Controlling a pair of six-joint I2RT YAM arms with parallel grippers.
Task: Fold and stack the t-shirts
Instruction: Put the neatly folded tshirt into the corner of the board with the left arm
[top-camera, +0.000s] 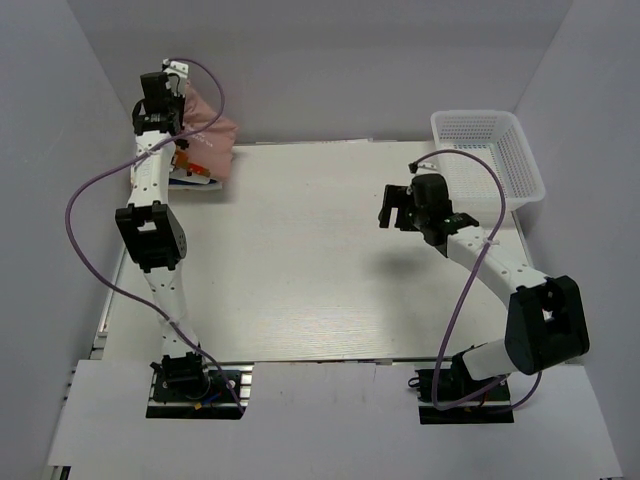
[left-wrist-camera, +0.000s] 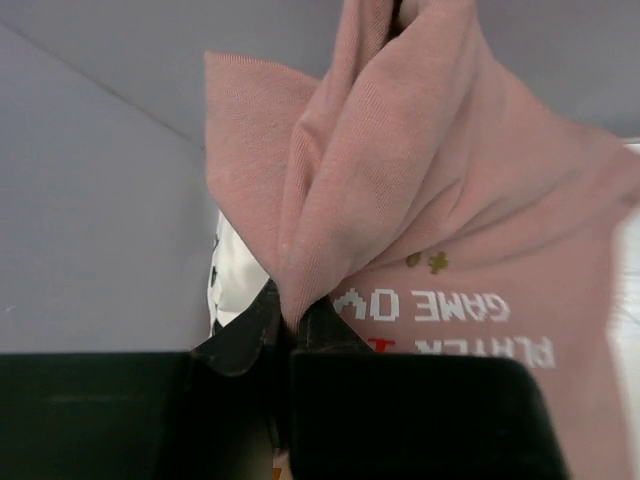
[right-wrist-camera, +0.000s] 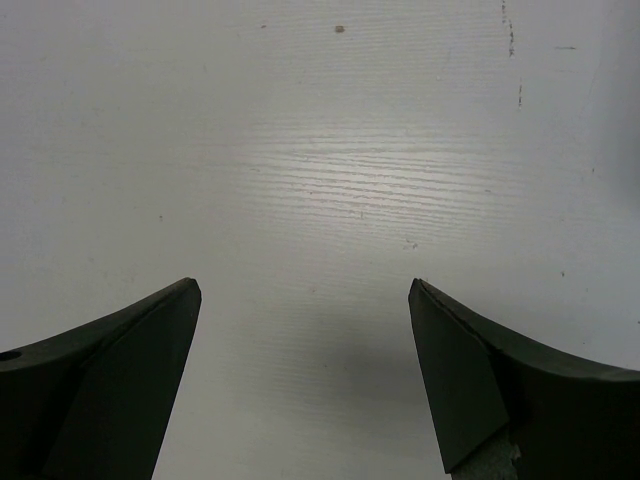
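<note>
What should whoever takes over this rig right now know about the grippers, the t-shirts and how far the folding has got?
Left gripper: shut on a bunched fold of the pink t-shirt, held up at the table's far left corner.
Right gripper: open, holding nothing, hovering over bare table right of centre.
Other shirts: a white t-shirt with dark print lies under the pink one. A blue one cannot be made out for certain.
Done: a small stack of folded shirts lies under the pink one.
Left: lay the pink t-shirt down neatly on the stack.
</note>
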